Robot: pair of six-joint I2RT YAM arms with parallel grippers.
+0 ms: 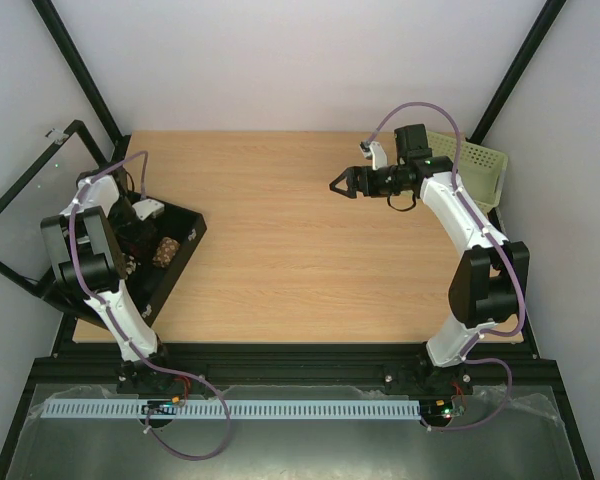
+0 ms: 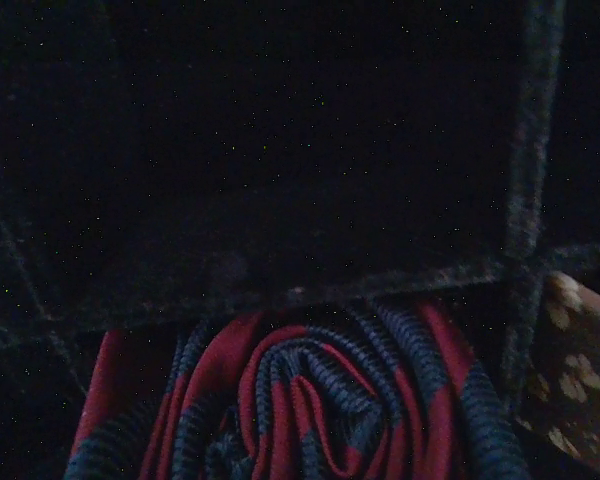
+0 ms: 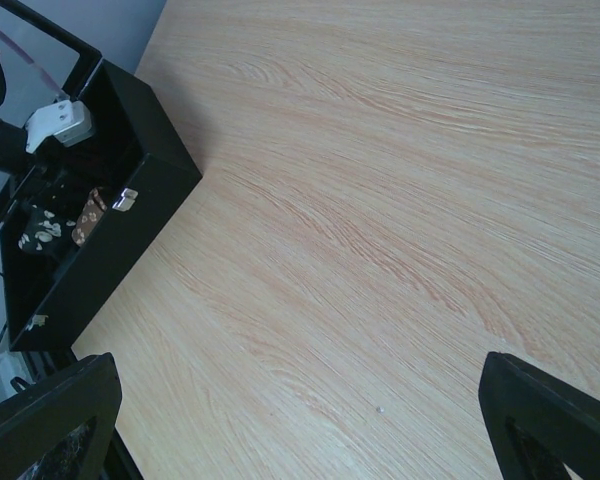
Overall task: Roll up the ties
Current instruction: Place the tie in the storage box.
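A rolled tie (image 2: 310, 400), dark red with navy stripes, fills the bottom of the left wrist view, lying in a dark compartment of the black box (image 1: 185, 250). My left gripper (image 1: 132, 232) is down inside that box; its fingers do not show in any view. A brown tie roll with pale spots (image 1: 165, 250) lies in a neighbouring compartment and also shows in the left wrist view (image 2: 580, 380). My right gripper (image 1: 342, 184) is open and empty, held above the table (image 1: 280, 260) at the back right, its fingertips (image 3: 50, 410) wide apart.
A pale green perforated basket (image 1: 480, 165) stands at the back right behind my right arm. The black box (image 3: 150, 190) sits at the table's left edge, with dividers (image 2: 525, 150) inside. A black frame with a clear panel (image 1: 30, 190) stands left of it.
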